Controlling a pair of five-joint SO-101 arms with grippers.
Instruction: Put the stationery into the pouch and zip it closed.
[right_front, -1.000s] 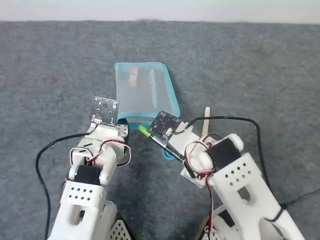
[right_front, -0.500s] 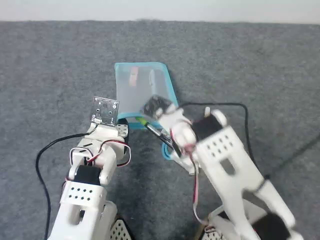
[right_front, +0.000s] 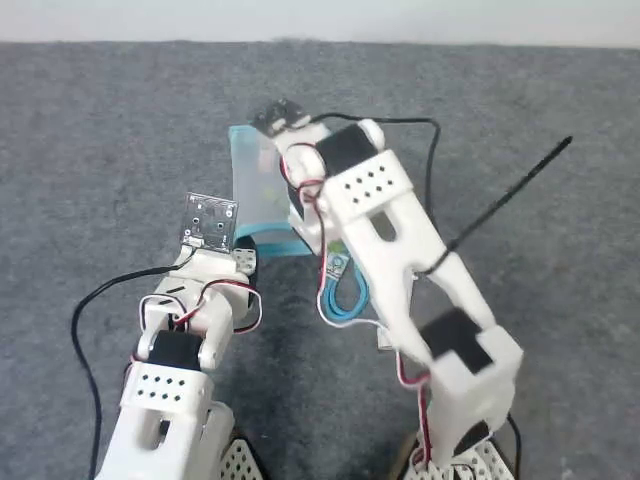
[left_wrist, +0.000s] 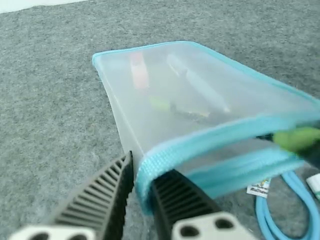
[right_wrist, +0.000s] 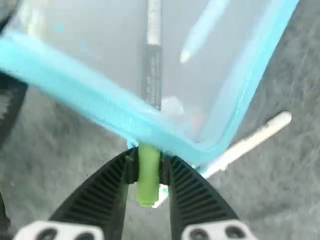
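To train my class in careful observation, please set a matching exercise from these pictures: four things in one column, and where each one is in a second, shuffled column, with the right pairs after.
Things
1. green-ended pen
2. pouch
3. white stick
4. orange item

Places
A. lying on the grey carpet, outside the pouch
B. inside the pouch, far from its open mouth
C. teal rim pinched by the left gripper
D. clamped in the right gripper at the pouch's open mouth

Pairs: 1-D, 2-C, 3-A, 4-B
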